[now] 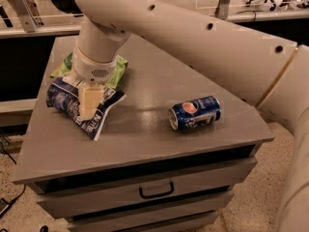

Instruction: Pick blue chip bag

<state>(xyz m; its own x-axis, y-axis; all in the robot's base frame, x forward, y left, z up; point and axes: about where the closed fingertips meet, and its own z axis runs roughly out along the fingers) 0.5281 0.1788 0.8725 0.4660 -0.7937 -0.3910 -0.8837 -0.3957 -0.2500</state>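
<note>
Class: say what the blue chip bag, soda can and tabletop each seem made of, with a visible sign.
The blue chip bag: thin foil-like film, crumpled and creased. The soda can: probably metal, glossy printed cylinder. The tabletop: matte grey, perhaps painted or laminate, faint sheen. The gripper is low over the bag.

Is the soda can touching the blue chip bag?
Apart. Camera view shows bare tabletop between soda can and blue chip bag; gripper hangs over the bag.

The thick white arm (pixel 203 37) reaches in from the view's right, its wrist (pixel 99 64) bent downward. The cream-coloured pincer (pixel 89 103) points down at a slant, left of centre.
</note>
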